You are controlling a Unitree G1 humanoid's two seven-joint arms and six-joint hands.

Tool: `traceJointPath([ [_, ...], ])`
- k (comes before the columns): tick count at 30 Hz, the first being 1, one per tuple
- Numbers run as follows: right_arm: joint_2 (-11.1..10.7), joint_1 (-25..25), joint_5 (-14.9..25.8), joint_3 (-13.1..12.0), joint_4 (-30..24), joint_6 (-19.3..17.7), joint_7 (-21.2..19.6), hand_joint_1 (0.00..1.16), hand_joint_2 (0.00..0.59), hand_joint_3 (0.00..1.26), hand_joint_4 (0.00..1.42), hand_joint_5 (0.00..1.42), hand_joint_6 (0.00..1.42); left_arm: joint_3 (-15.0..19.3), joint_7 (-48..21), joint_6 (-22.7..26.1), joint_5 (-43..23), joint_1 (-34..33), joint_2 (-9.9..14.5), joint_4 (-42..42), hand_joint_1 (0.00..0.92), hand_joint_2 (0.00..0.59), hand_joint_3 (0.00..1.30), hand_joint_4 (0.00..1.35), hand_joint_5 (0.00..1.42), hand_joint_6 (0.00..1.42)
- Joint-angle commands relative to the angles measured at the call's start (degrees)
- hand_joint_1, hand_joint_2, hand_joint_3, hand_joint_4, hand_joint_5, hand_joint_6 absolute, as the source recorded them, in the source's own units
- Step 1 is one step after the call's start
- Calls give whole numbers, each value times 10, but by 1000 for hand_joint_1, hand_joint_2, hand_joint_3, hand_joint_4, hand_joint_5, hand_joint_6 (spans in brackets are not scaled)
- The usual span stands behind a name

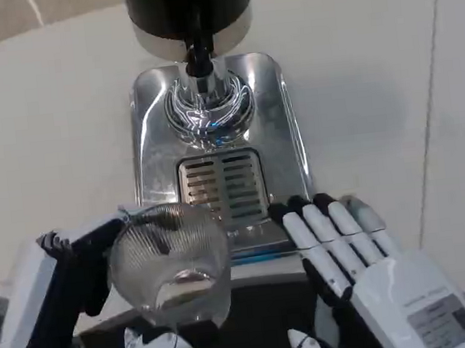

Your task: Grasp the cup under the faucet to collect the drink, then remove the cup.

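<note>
Two hands of mine reach over a white table (44,119). My left hand (57,284) grips a clear ribbed glass cup (170,264), tilted, at the near left, just before the chrome drip tray (282,135). My right hand (367,268) hovers, fingers apart, holding nothing, beside the tray's near right corner. Farther off, the black faucet (197,60) hangs above the tray.

The dispenser's black body (187,4) is cut off by the top edge, both forearms run off the bottom edge, and the left robot hand (65,279) lies partly hidden behind the ribbed glass cup (170,264) (whether it holds liquid is unclear).
</note>
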Motion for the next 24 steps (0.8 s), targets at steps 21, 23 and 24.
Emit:
traceJointPath([
  [21, 10, 19, 5, -16, -6, 21, 3, 0, 586, 4, 0, 0, 0, -59, 152, 83, 84, -253, 0, 272, 669, 59, 1064, 1216, 1407, 1424],
  [23, 10, 16, 5, -17, -5, 23, 5, 0, 586, 4, 0, 0, 0, -72, 168, 87, 91, -271, 2, 297, 669, 59, 1064, 1216, 1407, 1424],
  [24, 11, 14, 6, -17, -5, 24, 7, 0, 586, 4, 0, 0, 0, -78, 175, 92, 95, -283, 1, 312, 669, 59, 1064, 1216, 1407, 1424],
])
